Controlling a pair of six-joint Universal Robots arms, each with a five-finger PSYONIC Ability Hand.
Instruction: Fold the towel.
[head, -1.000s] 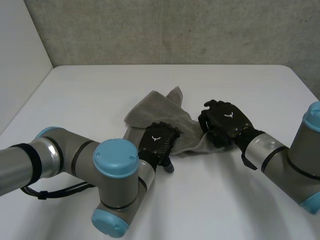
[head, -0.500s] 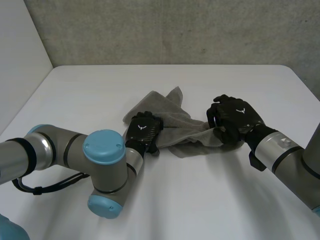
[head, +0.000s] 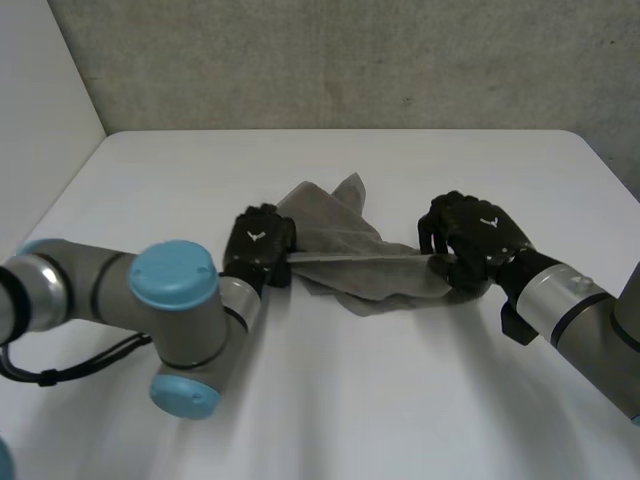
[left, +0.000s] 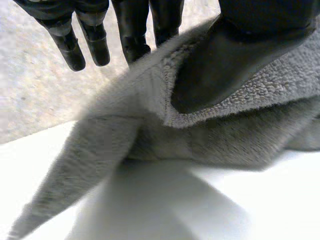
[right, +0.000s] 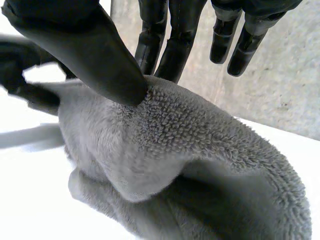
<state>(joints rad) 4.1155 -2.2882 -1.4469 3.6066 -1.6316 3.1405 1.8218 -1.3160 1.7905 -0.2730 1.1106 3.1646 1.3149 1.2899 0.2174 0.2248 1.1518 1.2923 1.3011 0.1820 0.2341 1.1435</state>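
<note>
A grey towel (head: 345, 250) lies rumpled at the middle of the white table (head: 330, 400), its near edge drawn taut between my two hands. My left hand (head: 258, 245) pinches the towel's left end; in the left wrist view the thumb (left: 225, 60) presses the towel (left: 200, 130) against the fingers (left: 135, 30). My right hand (head: 470, 245) grips the right end. The right wrist view has its thumb (right: 95, 55) clamped on the towel (right: 165, 145) against the fingers (right: 170, 45), and my left hand (right: 20, 70) shows beyond the cloth.
A grey wall (head: 330, 60) rises behind the table's far edge. Bare tabletop spreads on all sides of the towel, widest in front of it.
My left hand slid left off the towel's middle to its left end and closed on it. My right hand drew slightly right, and the edge between them stretched straight.
</note>
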